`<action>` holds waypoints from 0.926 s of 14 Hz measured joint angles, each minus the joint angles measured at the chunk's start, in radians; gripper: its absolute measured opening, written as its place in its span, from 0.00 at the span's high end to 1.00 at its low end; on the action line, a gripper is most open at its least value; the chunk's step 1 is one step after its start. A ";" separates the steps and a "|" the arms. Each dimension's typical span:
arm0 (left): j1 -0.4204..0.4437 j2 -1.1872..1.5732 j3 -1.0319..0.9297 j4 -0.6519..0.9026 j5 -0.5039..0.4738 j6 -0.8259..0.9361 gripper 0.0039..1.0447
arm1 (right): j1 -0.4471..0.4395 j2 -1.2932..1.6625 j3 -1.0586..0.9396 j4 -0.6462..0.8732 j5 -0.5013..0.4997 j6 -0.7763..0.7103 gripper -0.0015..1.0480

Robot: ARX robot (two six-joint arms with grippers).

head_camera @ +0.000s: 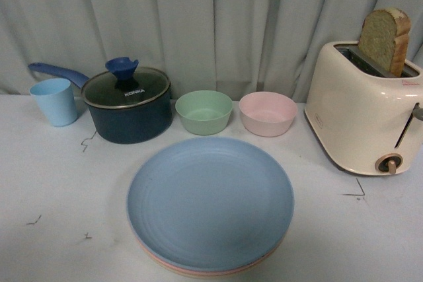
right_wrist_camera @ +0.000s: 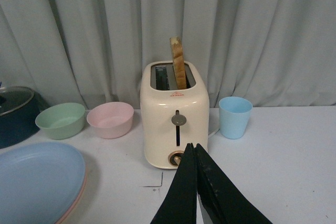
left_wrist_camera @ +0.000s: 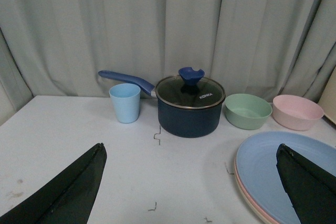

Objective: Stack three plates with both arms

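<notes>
On the white table [head_camera: 59,183], going from left to right, a light blue cup [head_camera: 54,101] stands at the far left, just beside a dark blue lidded saucepan [head_camera: 129,105] whose handle reaches behind the cup. Next come a green bowl [head_camera: 204,111] and a pink bowl [head_camera: 268,113], side by side near the curtain [head_camera: 211,24]. At the right stands a cream toaster [head_camera: 360,117] with a slice of bread [head_camera: 385,39] sticking up from its slot.

The plates lie stacked at the front centre of the table: the light blue plate [head_camera: 210,201] on top, with a pink rim [head_camera: 173,267] and a cream one showing beneath it along the near edge.

In the left wrist view the left gripper [left_wrist_camera: 191,192] is spread wide, empty, its fingers [left_wrist_camera: 68,190] apart; the stack [left_wrist_camera: 262,174] lies on the table near one finger, but whether it touches cannot be told. In the right wrist view the right gripper [right_wrist_camera: 195,153] has its fingers pressed together with nothing between them, in front of the toaster [right_wrist_camera: 175,114]; the stack [right_wrist_camera: 39,182] lies well apart from it, and a second blue cup [right_wrist_camera: 234,117] stands beside the toaster.
</notes>
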 joint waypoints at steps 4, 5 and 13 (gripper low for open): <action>0.000 0.000 0.000 0.000 0.000 0.000 0.06 | 0.000 -0.084 0.000 -0.083 0.000 0.000 0.98; 0.000 0.000 0.000 0.000 0.000 0.000 0.06 | 0.000 -0.101 0.000 -0.100 0.000 0.000 0.98; 0.000 0.000 0.000 0.000 0.000 0.000 0.06 | 0.000 -0.283 0.000 -0.293 0.001 -0.001 0.84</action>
